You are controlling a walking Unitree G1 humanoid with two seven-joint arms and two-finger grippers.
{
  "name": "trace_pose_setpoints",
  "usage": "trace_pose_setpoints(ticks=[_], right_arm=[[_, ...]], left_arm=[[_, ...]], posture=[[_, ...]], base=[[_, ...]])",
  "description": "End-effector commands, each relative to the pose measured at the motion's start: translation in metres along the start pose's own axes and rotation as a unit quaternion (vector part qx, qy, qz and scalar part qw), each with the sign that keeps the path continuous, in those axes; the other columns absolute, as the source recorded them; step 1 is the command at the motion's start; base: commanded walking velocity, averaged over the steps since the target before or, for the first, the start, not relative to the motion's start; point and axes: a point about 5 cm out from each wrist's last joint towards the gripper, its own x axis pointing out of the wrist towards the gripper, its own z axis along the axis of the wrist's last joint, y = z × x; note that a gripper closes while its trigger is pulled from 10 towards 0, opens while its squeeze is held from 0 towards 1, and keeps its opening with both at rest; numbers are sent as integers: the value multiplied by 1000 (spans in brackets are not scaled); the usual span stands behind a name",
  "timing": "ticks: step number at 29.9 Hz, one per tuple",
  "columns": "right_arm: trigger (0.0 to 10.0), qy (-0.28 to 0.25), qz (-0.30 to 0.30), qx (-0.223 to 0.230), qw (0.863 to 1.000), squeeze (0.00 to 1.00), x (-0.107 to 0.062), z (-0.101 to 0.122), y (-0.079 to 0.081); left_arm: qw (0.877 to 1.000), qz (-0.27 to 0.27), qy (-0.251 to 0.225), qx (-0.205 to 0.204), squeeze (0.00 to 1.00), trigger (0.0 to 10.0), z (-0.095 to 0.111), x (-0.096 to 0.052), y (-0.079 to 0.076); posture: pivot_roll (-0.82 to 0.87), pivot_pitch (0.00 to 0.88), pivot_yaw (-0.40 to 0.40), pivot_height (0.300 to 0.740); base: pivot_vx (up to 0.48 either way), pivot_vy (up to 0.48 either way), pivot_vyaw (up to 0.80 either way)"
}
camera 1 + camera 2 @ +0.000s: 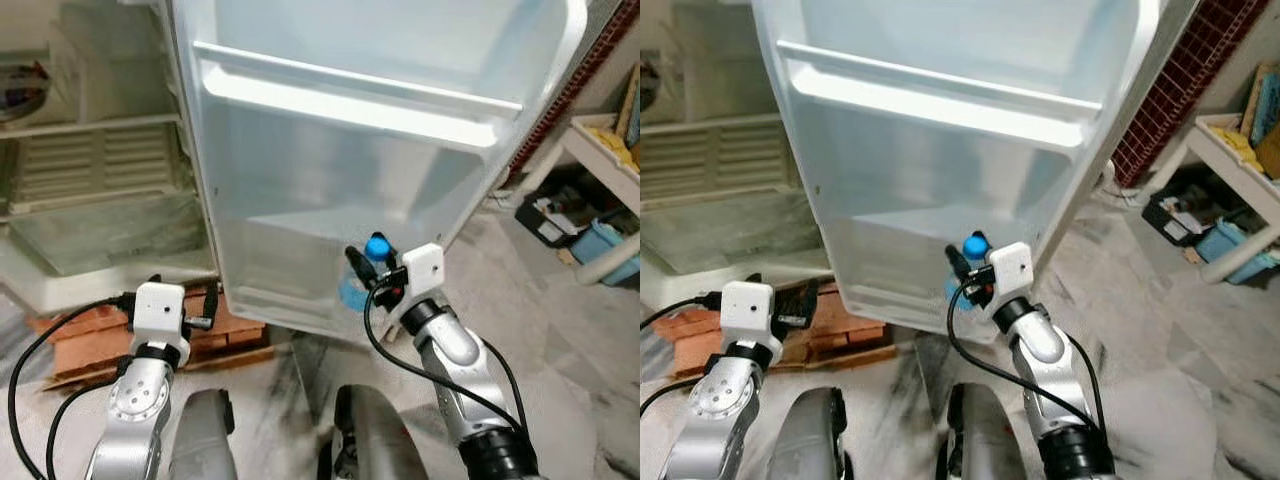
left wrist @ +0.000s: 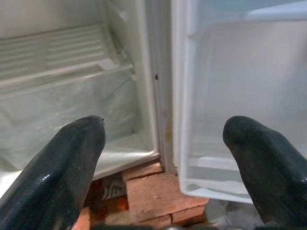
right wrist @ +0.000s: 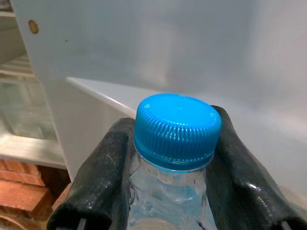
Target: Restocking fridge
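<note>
Fridge interior (image 1: 95, 190): open at my far left, with white shelves and a clear drawer at the bottom.
Bricks (image 1: 90, 335): stacked under the fridge's base, just beyond my left gripper.
My left gripper (image 2: 165, 158): raised low in front of the cabinet's bottom corner, fingers spread wide with nothing between them.
Fridge door (image 1: 370, 150): swung open in front of me, its inner face bare white, with a rail across the upper shelf.
Lower door shelf (image 1: 290, 270): a white bin at the door's foot.
Water bottle (image 3: 175, 143): clear plastic with a blue cap, upright at the front lip of the lower door shelf.
My right gripper (image 1: 368, 270): fingers pressed against both sides of the bottle's neck, just under the cap.
Clutter (image 1: 580, 230): a table and boxes on the floor at far right.
</note>
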Motion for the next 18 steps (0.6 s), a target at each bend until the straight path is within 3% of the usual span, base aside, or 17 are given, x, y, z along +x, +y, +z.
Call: trace_pose_setpoints(ticks=[1, 9, 18], right_arm=[[10000, -9, -12, -12, 1000, 0, 4, 6, -8], [10000, -9, -11, -13, 1000, 0, 6, 6, -7], [10000, -20, 1, -22, 1000, 0, 16, 8, -2]], left_arm=[[1000, -2, 8, 3, 0, 10000, -2, -2, -1], [1000, 1, 12, 4, 0, 10000, -3, -3, -1], [999, 22, 28, 15, 0, 10000, -10, -14, 11]], posture=[[46, 110, -111, 617], [45, 114, -111, 602], [57, 131, -109, 568]], base=[[0, 0, 0], [0, 0, 0], [0, 0, 0]])
